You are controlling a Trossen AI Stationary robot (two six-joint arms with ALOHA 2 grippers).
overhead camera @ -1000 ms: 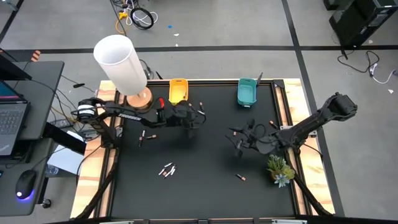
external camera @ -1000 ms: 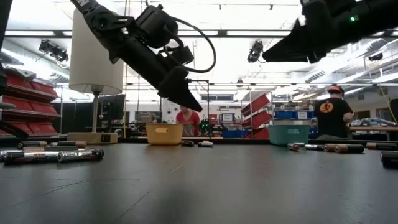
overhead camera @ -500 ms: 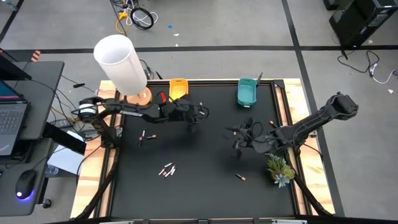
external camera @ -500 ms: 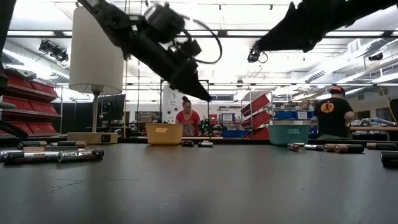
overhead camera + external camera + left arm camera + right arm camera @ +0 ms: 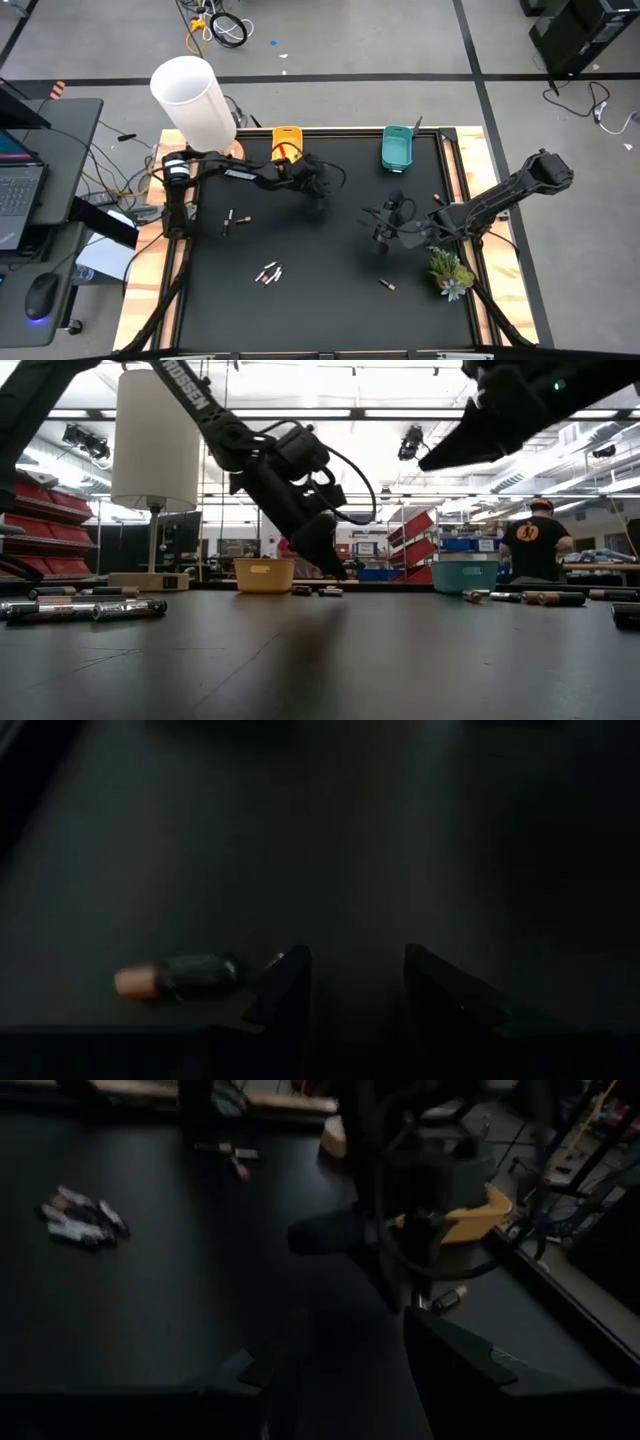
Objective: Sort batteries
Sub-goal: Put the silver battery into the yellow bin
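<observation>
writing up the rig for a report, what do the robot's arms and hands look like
Both arms are dark, near-black jointed links. The left arm carries white lettering along one link and a black cable looping off its wrist. The left hand ends in two dark, wedge-shaped fingers. The right arm has blocky joints; a small green light shows on it in the low view.

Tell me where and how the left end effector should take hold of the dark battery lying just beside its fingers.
Grip the dark battery across its middle, coming straight down from above. It lies flat on the black table, copper end out, so only its rounded flanks offer opposing faces. The left end effector stands open but offset, so it likely must shift sideways first.
</observation>
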